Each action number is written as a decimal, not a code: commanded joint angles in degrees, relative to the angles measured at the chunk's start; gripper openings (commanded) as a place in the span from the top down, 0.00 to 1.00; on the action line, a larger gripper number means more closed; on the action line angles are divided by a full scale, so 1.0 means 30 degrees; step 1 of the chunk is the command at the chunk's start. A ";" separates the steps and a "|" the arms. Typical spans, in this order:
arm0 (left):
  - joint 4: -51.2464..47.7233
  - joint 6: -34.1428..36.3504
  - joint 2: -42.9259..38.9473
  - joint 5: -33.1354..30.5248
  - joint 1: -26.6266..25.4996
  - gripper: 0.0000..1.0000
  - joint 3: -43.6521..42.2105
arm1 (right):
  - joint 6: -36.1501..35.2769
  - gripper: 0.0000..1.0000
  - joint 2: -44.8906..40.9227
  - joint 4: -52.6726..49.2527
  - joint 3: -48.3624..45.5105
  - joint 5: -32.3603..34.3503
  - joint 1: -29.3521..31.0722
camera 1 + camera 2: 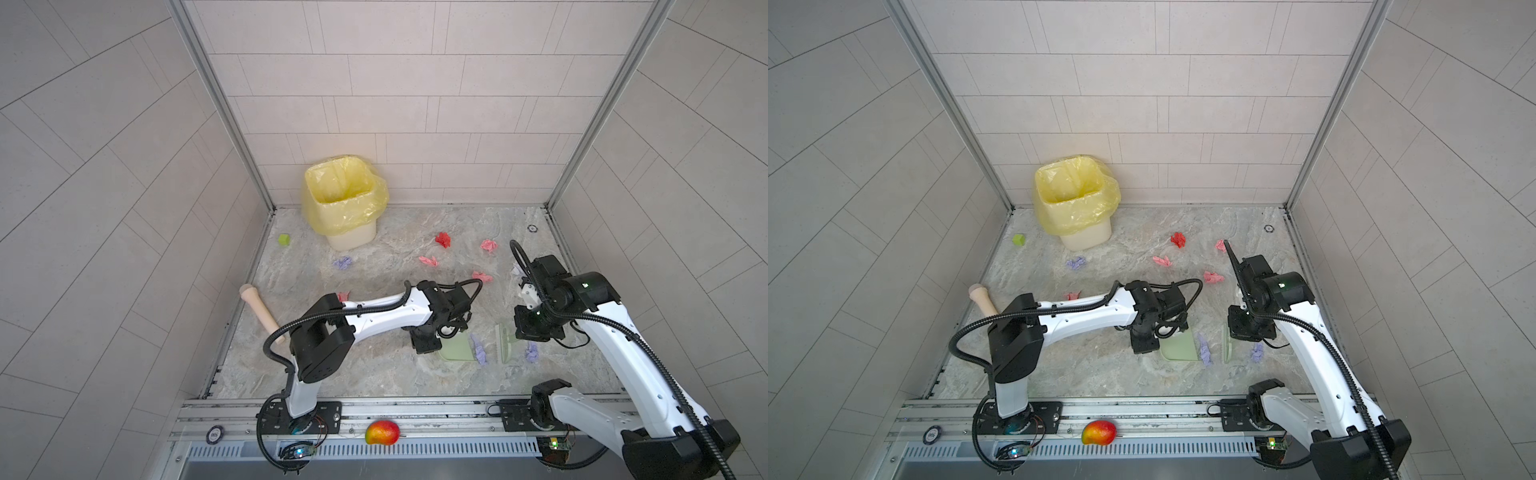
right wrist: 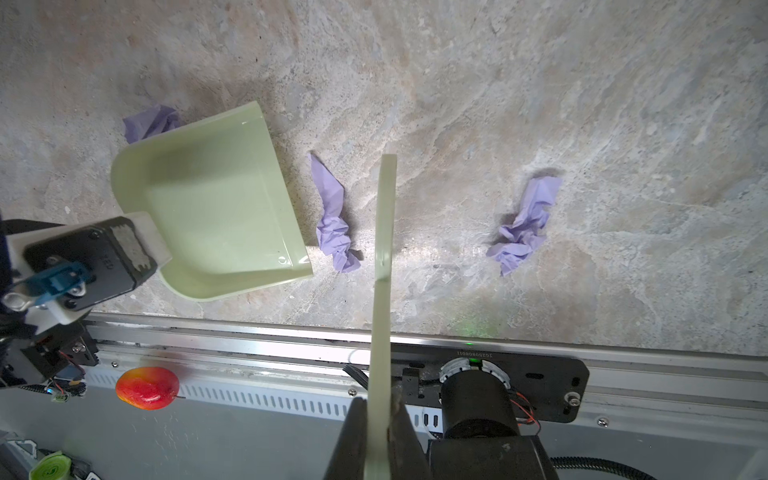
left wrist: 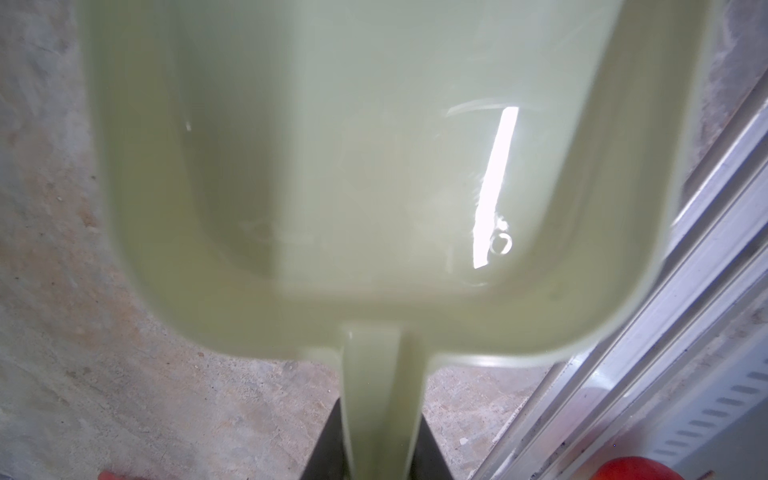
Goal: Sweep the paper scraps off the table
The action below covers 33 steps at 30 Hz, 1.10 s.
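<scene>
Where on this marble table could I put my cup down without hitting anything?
Barest is the back stretch of the table between the bin and the red scrap, and the front strip along the rail, left of the dustpan. The middle right is dotted with pink paper scraps, and lavender scraps crowd the dustpan and brush.

Crumpled paper scraps [image 1: 429, 262], pink, red and lavender, lie scattered flat on the grey veined tabletop [image 1: 374, 374]. One lavender wad [image 1: 342, 262] sits near the bin [image 1: 345, 199]; the others lie farther from it.
</scene>
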 commanded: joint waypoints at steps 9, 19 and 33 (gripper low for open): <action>-0.1289 -0.0232 0.1128 0.0238 -0.0363 1.00 0.1127 | 0.0119 1.00 0.0272 0.0621 -0.0397 -0.0129 0.0398; -0.1460 -0.0069 0.1630 -0.0065 -0.0371 1.00 0.1451 | 0.0271 1.00 0.0658 0.0812 -0.0364 -0.0135 0.0782; -0.0101 0.0120 0.1510 -0.0109 -0.0371 1.00 0.0048 | 0.0308 1.00 0.1415 0.0349 -0.0017 0.0171 0.1175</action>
